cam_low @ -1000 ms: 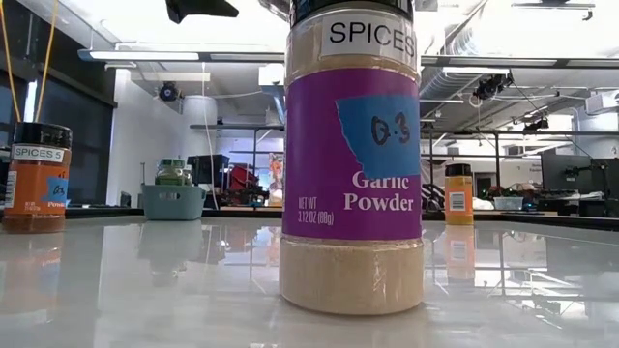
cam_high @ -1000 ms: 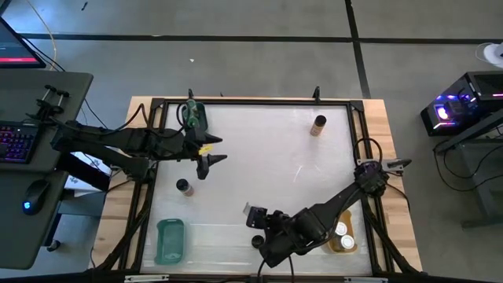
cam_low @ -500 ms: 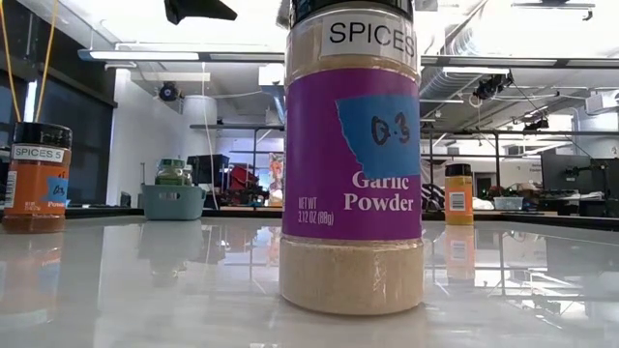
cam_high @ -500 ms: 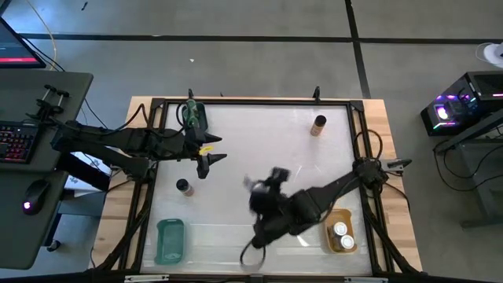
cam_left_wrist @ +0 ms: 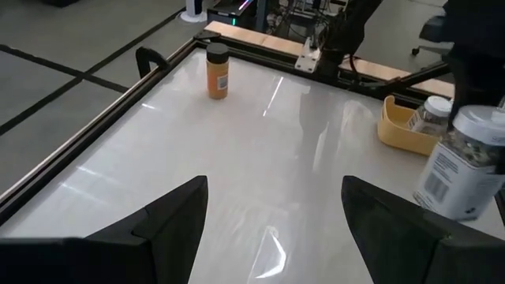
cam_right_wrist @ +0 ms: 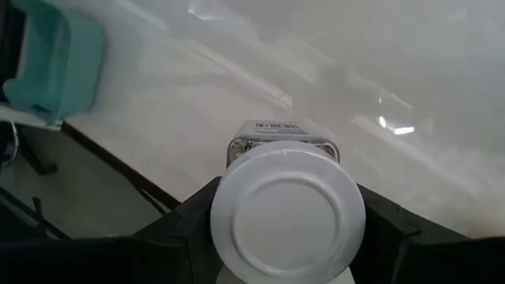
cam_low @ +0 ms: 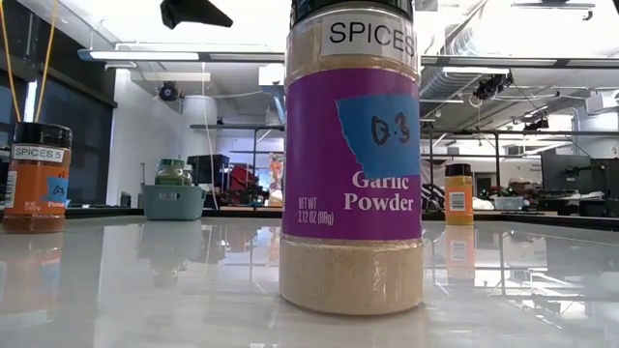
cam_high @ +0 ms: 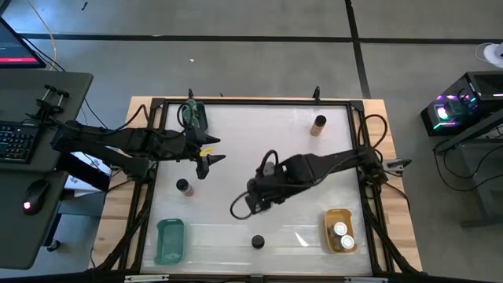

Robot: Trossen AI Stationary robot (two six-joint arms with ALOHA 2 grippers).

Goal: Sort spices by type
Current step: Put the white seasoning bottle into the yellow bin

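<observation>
- The right gripper (cam_high: 255, 196), over the table's middle, has its fingers clamped on a white-lidded jar (cam_right_wrist: 288, 217), lifted off the table (cam_high: 251, 149).
- The left gripper (cam_high: 206, 163) hangs spread and empty near the green-lidded jars' tray (cam_high: 194, 116).
- Only the low view reads the near-edge jar (cam_low: 353, 155): garlic powder.
- The orange tray (cam_high: 339, 229) apparently holds two white-lidded jars; open tabletop lies between.

Right claw (cam_high: 250, 196) hangs mid-table, seemingly clamped; left claw (cam_high: 206, 158) waits with fingers spread at the left side.
</observation>
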